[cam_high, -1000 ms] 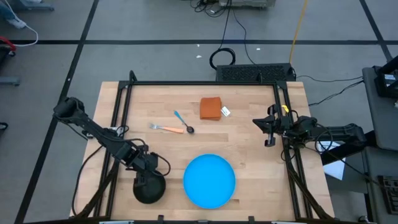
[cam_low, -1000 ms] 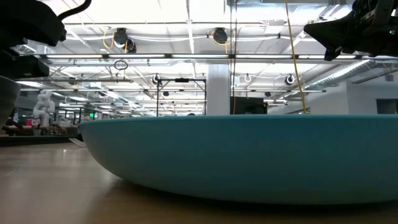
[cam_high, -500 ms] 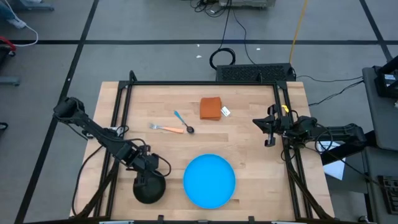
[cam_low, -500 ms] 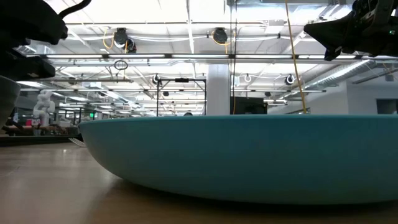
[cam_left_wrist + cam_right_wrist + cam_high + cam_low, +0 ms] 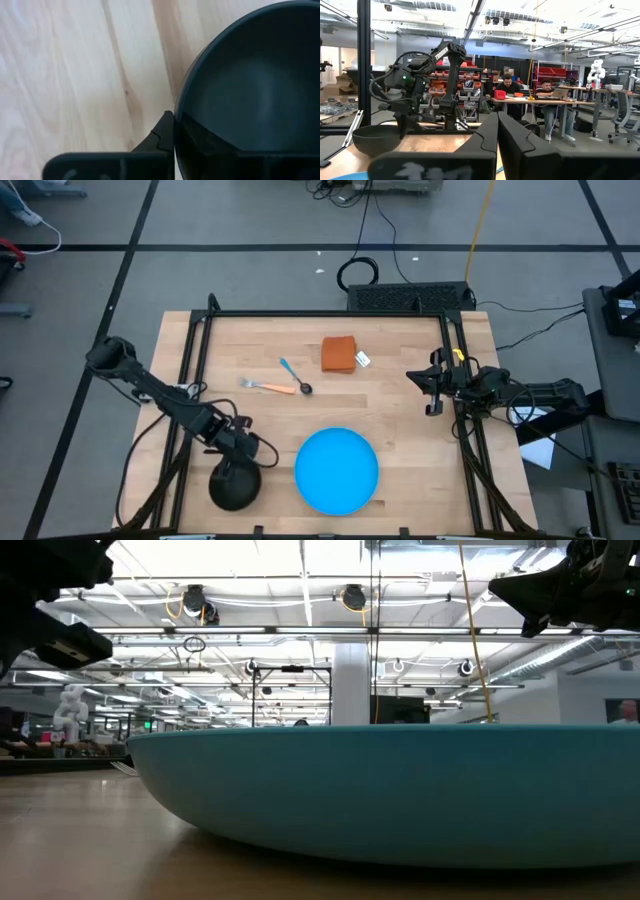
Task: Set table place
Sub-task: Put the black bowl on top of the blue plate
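Observation:
The black bowl is near the table's front edge, left of the round blue plate, which fills the low view. My left gripper is shut on the bowl's far rim. The orange-handled fork and blue-handled spoon lie flat at mid-table. My right gripper hovers shut above the table's right side, holding nothing; its fingers are together. In that view the bowl shows under my left arm. My left gripper grips the bowl's rim on its far side, one finger outside the wall and the other inside the hollow. The fingers come from above, slanting down. The bowl stays upright, opening up; whether its base is clear of the table I cannot tell.
A folded orange cloth with a white tag lies toward the far edge. A black metal frame runs around the tabletop. Bare wood lies between the utensils and the plate. People sit at desks in the room beyond.
My left gripper has shut on the bowl's rim. The bowl has shifted slightly toward the table's left and near edges and no longer shows at the low view's left edge.

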Controlling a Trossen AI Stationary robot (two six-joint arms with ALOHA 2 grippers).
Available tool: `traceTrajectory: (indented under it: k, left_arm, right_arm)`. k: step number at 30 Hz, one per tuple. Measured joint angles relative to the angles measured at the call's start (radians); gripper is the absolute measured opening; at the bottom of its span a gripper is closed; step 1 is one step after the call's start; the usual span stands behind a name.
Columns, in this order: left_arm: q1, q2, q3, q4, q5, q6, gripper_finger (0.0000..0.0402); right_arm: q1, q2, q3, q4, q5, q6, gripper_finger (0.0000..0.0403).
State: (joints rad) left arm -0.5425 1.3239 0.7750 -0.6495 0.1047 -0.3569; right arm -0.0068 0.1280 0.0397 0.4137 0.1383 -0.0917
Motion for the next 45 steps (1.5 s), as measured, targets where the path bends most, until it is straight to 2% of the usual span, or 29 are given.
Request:
traceTrajectory:
  k: [5, 11, 18, 20, 26, 36, 40, 45]
  left_arm:
    - [0.058, 0.001, 0.031, 0.023, 0.053, 0.063, 0.0007]
    - [0.099, 0.001, 0.139, -0.001, 0.07, 0.203, 0.0008]
    - [0.1, 0.064, 0.306, 0.011, -0.008, 0.433, 0.0007]
    - [0.098, 0.091, 0.351, 0.039, -0.008, 0.509, 0.0005]
    - [0.114, 0.13, 0.444, -0.011, -0.035, 0.686, 0.0006]
    - [0.206, 0.023, 0.476, -0.244, -0.036, 0.651, 0.0005]
    - [0.239, -0.038, 0.471, -0.3, -0.033, 0.638, 0.0006]
    - [0.293, -0.126, 0.418, -0.296, 0.008, 0.636, 0.0005]
  right_arm:
    - [0.0, 0.0, 0.0, 0.0, 0.0, 0.0, 0.0]
    - [0.0, 0.0, 0.0, -0.009, 0.0, 0.0, 0.0]
    - [0.0, 0.0, 0.0, -0.009, 0.0, -0.002, 0.0]
    - [0.0, 0.0, 0.0, -0.008, 0.0, 0.0, 0.0]
    - [0.0, 0.004, 0.0, -0.012, 0.0, 0.001, 0.0]
    - [0.0, 0.006, 0.0, -0.014, 0.0, 0.001, 0.0]
    - [0.0, 0.006, 0.0, -0.014, 0.0, 0.001, 0.0]
    - [0.0, 0.006, 0.0, -0.014, 0.0, 0.005, 0.0]
